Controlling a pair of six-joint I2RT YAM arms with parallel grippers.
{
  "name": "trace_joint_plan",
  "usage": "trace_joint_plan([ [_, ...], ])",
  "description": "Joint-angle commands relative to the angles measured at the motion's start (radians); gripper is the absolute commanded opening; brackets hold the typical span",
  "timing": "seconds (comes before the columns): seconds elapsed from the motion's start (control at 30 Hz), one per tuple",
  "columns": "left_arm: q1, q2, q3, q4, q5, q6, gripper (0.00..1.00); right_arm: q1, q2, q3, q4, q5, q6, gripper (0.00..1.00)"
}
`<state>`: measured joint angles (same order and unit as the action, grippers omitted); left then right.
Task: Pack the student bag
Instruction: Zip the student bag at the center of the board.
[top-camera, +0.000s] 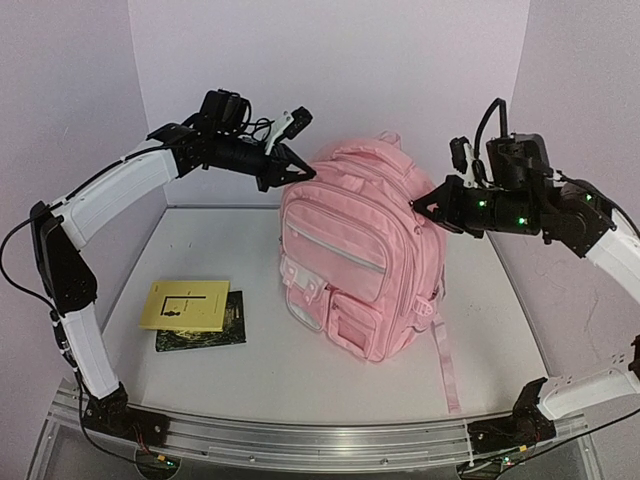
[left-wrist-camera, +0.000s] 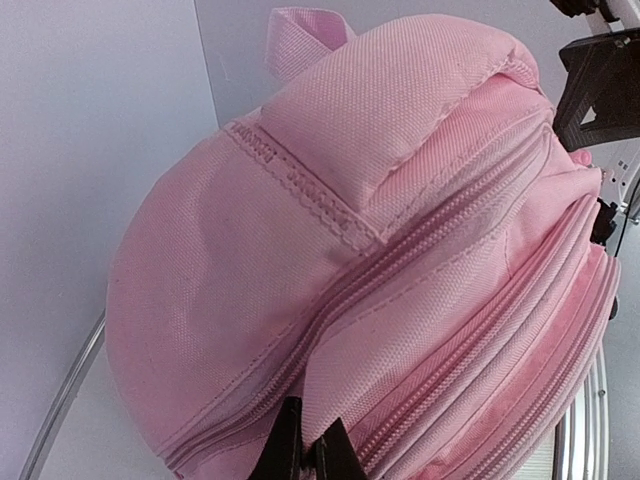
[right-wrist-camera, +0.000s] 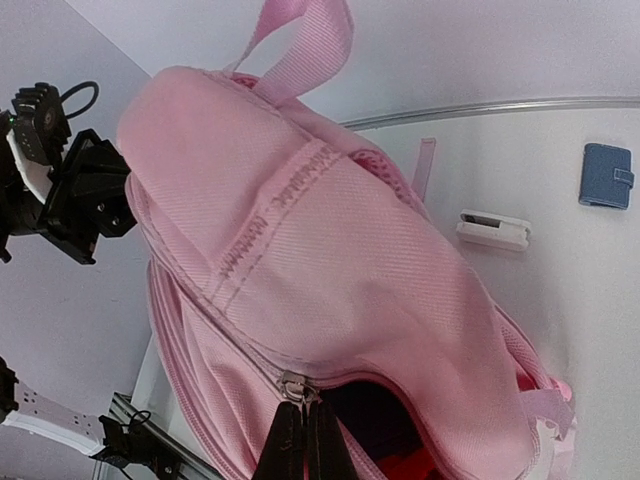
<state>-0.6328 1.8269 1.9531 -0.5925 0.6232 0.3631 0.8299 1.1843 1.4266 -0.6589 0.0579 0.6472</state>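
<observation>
Atop student bag, left claw in full view, grasp unclear

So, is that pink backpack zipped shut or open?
Partly open: beside the zip pull that the right gripper pinches, the backpack gapes, showing dark inside and red lining.

A pale yellow booklet lies flat on the white table, at about 8 o'clock from the table's middle. It covers most of a dark book, whose cover sticks out at the booklet's 4 o'clock. A metal rail runs along the table's near edge. The right wrist view shows a small blue wallet and a white oblong case lying near each other but apart, the wallet at the case's 2 o'clock. Plain lilac walls stand behind.
</observation>
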Motion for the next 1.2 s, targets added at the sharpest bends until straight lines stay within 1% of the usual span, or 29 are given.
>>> trace_joint_plan([
  [0.0, 0.093, -0.093, -0.068, -0.005, -0.16, 0.024, 0.0, -0.001, 0.008, -0.024, -0.141, -0.007, -0.005, 0.0],
  [0.17, 0.116, -0.123, -0.1, 0.012, -0.164, 0.025, 0.0, -0.001, 0.012, -0.03, -0.152, -0.012, -0.013, 0.0],
  [0.33, 0.132, -0.118, -0.1, 0.014, -0.153, 0.0, 0.0, -0.003, 0.027, -0.1, -0.128, 0.001, -0.022, 0.0],
  [0.4, 0.134, -0.12, -0.104, 0.02, -0.151, -0.014, 0.0, -0.009, 0.028, -0.152, -0.082, -0.009, -0.023, 0.0],
  [0.5, 0.137, -0.127, -0.116, 0.033, -0.161, -0.036, 0.0, -0.047, 0.037, -0.254, 0.028, -0.094, -0.027, 0.0],
  [0.6, 0.139, -0.133, -0.125, 0.035, -0.19, -0.057, 0.0, -0.06, 0.064, -0.327, 0.119, -0.164, -0.011, 0.0],
  [0.67, 0.14, -0.139, -0.131, 0.03, -0.222, -0.065, 0.0, -0.06, 0.069, -0.371, 0.153, -0.183, 0.001, 0.0],
  [0.8, 0.146, -0.154, -0.149, 0.023, -0.289, -0.079, 0.0, -0.068, 0.061, -0.448, 0.175, -0.177, 0.027, 0.0],
  [1.0, 0.154, -0.176, -0.188, 0.025, -0.346, -0.104, 0.0, -0.072, 0.017, -0.549, 0.183, -0.161, 0.072, 0.0],
  [1.1, 0.156, -0.182, -0.198, 0.031, -0.349, -0.115, 0.0, -0.073, -0.006, -0.575, 0.197, -0.151, 0.078, 0.0],
  [1.17, 0.156, -0.186, -0.206, 0.039, -0.324, -0.129, 0.0, -0.074, -0.013, -0.576, 0.214, -0.151, 0.073, 0.0],
])
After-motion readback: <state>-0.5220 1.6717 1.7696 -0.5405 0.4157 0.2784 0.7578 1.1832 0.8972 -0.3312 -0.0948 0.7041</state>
